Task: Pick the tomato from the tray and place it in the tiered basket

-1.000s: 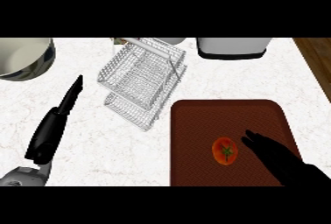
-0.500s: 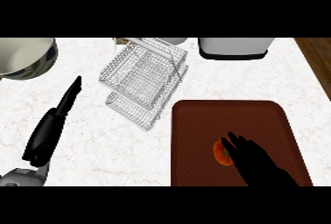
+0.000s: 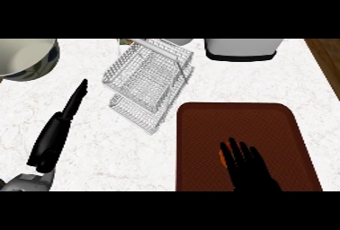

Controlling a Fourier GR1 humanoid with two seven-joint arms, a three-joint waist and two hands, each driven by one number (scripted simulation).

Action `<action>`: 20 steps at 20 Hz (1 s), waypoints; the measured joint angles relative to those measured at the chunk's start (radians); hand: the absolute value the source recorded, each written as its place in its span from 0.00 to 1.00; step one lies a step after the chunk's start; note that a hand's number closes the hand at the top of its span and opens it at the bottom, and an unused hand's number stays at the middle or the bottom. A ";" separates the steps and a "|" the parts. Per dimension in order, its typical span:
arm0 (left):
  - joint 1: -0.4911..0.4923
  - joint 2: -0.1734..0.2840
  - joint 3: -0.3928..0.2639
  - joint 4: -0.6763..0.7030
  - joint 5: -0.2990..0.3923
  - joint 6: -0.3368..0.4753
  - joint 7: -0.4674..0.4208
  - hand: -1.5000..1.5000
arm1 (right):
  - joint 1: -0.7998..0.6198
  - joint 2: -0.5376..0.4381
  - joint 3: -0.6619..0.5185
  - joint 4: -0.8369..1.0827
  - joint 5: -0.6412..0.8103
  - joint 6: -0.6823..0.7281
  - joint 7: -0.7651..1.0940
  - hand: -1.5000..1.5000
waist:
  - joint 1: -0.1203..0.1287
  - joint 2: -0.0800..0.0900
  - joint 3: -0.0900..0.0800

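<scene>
The tomato [image 3: 221, 157] lies on the dark red tray [image 3: 239, 119] at the lower right; only an orange-red sliver of it shows at the left edge of my right hand [image 3: 247, 168]. That hand is spread over the tomato with its fingers straight and pointing away from me, so it is open. The white wire tiered basket [image 3: 149, 81] stands on the counter to the upper left of the tray, with nothing in it. My left hand [image 3: 56, 134] rests open at the far left, fingers straight, well away from the basket and tray.
A large pale bowl [image 3: 23, 58] sits at the top left corner. A white appliance with a dark base [image 3: 242, 48] stands behind the tray. The counter ends at a wooden strip [image 3: 328, 60] on the right.
My right hand has slid left and toward me across the tray, from beside the tomato to over it, hiding most of it. The left hand and basket have stayed put.
</scene>
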 measured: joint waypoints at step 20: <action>-0.034 -0.070 0.094 0.019 -0.058 -0.094 0.005 0.50 | 0.089 0.022 -0.146 0.089 0.111 -0.058 -0.127 0.00 | -0.001 0.002 0.001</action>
